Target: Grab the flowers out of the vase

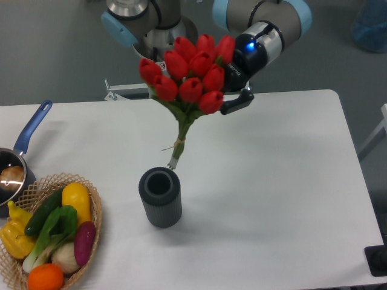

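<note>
The flowers, a bunch of red tulips on green stems tied with string low down, hang in the air above the table. Their stem ends are just clear of the vase's mouth, up and to its right. The vase, dark grey and ribbed, stands upright on the white table with nothing in it. My gripper is behind the right side of the blooms, shut on the flowers; only one black finger shows past the petals.
A wicker basket of colourful vegetables sits at the front left corner. A blue-handled saucepan lies at the left edge. The arm's base stands at the back of the table.
</note>
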You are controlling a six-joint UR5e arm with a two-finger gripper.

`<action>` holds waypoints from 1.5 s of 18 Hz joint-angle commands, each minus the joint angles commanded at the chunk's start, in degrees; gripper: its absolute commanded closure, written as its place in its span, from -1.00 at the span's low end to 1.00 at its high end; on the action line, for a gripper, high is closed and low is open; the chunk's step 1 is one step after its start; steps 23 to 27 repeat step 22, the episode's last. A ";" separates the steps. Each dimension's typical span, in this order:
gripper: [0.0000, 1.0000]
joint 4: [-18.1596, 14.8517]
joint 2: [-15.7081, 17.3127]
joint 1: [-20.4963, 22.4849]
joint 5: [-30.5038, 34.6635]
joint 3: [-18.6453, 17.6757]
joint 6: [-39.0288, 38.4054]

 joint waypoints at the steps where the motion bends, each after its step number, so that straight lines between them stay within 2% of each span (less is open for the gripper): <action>1: -0.05 0.09 -0.87 0.09 0.61 0.70 0.09; 3: -0.05 0.17 -2.37 0.52 2.19 2.55 0.18; 6: -0.05 0.61 -3.87 1.14 5.27 3.00 2.19; 8: -0.05 0.53 -4.05 1.32 5.45 3.00 4.04; 27: -0.06 0.62 -5.10 1.41 6.77 3.43 4.75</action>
